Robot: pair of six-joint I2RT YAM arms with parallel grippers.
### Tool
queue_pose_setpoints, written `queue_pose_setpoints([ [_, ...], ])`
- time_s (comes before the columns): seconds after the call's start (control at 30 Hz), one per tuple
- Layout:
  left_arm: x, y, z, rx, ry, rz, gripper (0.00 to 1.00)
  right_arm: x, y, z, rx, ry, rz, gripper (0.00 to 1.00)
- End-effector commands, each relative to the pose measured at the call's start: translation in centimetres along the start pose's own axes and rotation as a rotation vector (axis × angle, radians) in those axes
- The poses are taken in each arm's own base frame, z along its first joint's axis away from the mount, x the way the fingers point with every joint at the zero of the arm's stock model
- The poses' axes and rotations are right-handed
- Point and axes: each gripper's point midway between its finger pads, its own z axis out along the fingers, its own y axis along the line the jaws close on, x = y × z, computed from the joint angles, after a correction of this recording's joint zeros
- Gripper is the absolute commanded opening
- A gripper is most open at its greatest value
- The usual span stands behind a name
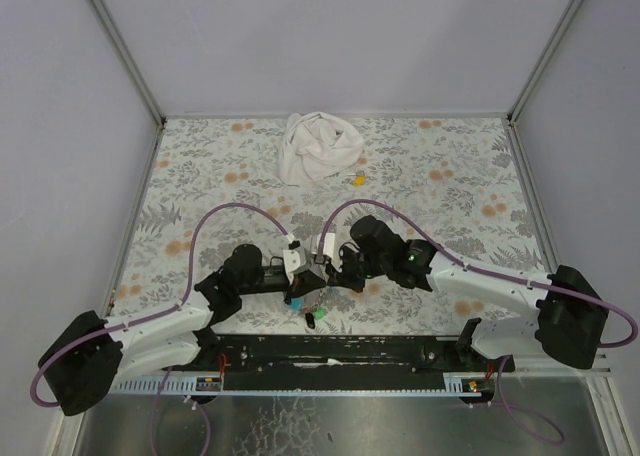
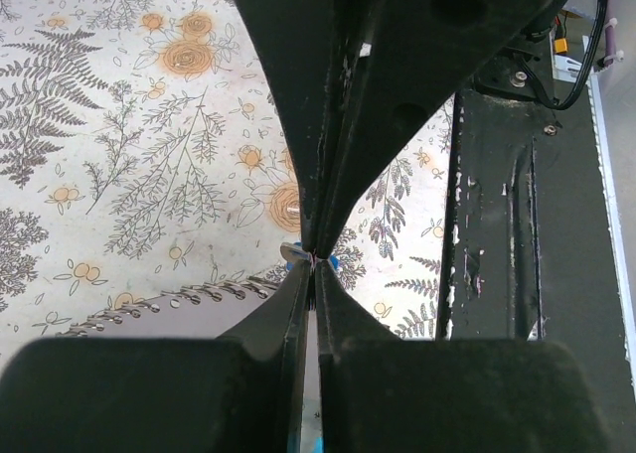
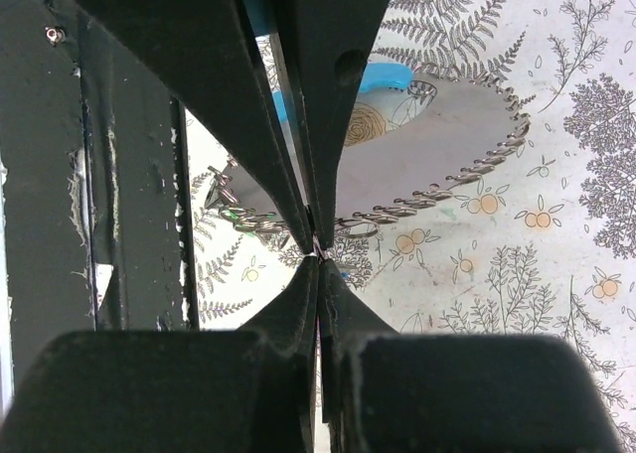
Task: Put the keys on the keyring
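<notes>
- Floral-printed tabletop fills the enclosure floor between plain pale walls. A crumpled white cloth lies at its far middle, with a small yellow scrap just beside it.
- Both arms reach inward and meet over the near middle of the tabletop.
- Left end effector is clenched, its fingertips pinching a thin sliver of metal.
- Right end effector is likewise clenched on a fine wire at its tips.
- The keyring hangs between the two, its grey strap curled with the blue side inward.
- The keys, with green caps visible, dangle just below the meeting point, near the tabletop's near edge.
</notes>
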Motion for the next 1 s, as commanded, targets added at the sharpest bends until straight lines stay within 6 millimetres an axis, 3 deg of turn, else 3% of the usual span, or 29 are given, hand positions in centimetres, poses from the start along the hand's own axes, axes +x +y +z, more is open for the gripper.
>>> queue_pose_setpoints([
  [0.0, -2.4, -0.7, 0.2, 0.02, -0.112, 0.058, 0.0, -5.6, 0.2, -0.2, -0.013, -0.166, -0.076, 0.0],
  [0.17, -2.4, -1.1, 0.0, 0.032, -0.151, 0.049, 0.0, -5.4, 0.5, -0.1, -0.038, -0.145, -0.078, 0.0],
  [0.5, -3.7, 1.9, -0.8, -0.18, -0.221, -0.101, 0.0, -4.9, 0.5, -1.0, -0.006, -0.175, -0.141, 0.02],
  [0.97, -6.1, 3.2, -2.5, -0.281, -0.464, -0.355, 0.0, -3.1, 0.7, -1.0, -0.004, -0.154, -0.208, 0.0],
])
